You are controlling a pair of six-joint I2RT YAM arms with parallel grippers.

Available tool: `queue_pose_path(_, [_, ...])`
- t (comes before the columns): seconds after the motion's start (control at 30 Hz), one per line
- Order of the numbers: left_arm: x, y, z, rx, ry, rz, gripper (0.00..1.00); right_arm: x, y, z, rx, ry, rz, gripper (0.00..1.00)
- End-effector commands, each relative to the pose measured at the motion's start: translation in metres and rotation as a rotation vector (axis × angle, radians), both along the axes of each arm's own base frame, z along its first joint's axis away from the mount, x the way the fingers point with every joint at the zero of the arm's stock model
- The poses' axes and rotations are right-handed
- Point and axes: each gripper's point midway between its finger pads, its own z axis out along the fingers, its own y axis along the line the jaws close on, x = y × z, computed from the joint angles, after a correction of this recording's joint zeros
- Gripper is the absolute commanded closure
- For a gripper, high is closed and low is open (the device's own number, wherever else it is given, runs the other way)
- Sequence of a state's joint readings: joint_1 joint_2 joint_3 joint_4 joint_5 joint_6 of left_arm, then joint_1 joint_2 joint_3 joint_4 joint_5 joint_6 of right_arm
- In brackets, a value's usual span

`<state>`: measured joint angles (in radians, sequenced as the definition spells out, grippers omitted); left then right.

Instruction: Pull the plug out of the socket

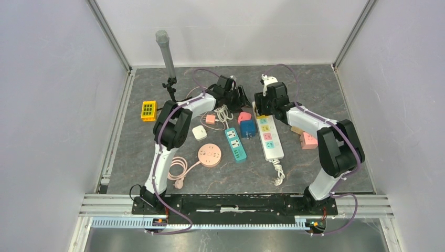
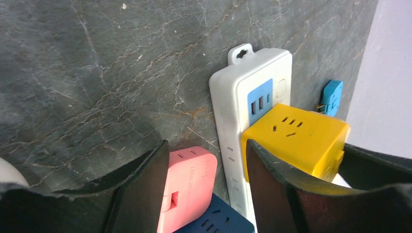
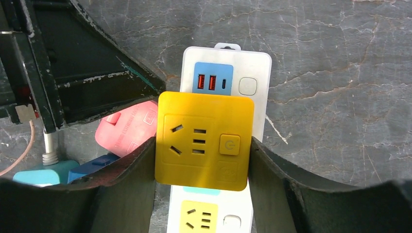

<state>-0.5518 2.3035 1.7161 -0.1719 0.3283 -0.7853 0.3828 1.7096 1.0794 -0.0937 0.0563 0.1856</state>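
Observation:
A yellow cube plug (image 3: 204, 141) sits on the far end of the white power strip (image 3: 252, 68), just beyond its teal socket. My right gripper (image 3: 201, 145) is shut on the cube, one finger pressed on each side. In the top view the right gripper (image 1: 265, 107) hides the cube above the strip (image 1: 270, 137). My left gripper (image 2: 206, 145) is open and empty, straddling a pink adapter (image 2: 189, 184). Its right finger is close beside the yellow cube (image 2: 296, 136) and the strip (image 2: 228, 97). Whether the cube's prongs are still in the socket is hidden.
A dark blue adapter (image 2: 218, 223) lies against the pink one. A teal strip (image 1: 235, 144), round pink socket (image 1: 209, 155), white cube (image 1: 199, 132), yellow block (image 1: 148, 110) and grey pole (image 1: 167, 58) stand left. A pink adapter (image 1: 308, 140) lies right.

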Motion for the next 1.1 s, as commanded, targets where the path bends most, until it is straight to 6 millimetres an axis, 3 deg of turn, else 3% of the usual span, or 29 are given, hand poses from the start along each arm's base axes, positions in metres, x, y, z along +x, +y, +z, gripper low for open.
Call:
queue_pose_path(0.0, [0.009,-0.011,0.016,-0.094,0.018,0.003,0.36,-0.012,0.018,0.007,0.058,-0.005,0.049,0.71])
queue_pose_path(0.3, [0.003,-0.02,0.005,-0.142,0.096,0.012,0.49,-0.023,0.028,0.006,0.073,0.007,0.064,0.82])
queue_pose_path(0.57, [-0.005,-0.013,-0.011,-0.082,0.143,0.023,0.59,-0.023,0.037,0.01,0.124,-0.015,0.079,1.0])
queue_pose_path(0.77, [-0.013,-0.002,-0.021,0.03,0.166,-0.025,0.61,-0.017,0.042,0.031,0.159,-0.054,0.125,1.0])
queue_pose_path(0.93, [-0.02,0.01,-0.034,0.107,0.176,-0.062,0.62,-0.018,0.054,0.031,0.192,-0.03,0.165,1.0])
queue_pose_path(1.07, [-0.025,0.012,-0.043,0.117,0.198,-0.075,0.62,-0.02,0.06,0.02,-0.003,-0.044,0.143,1.0])
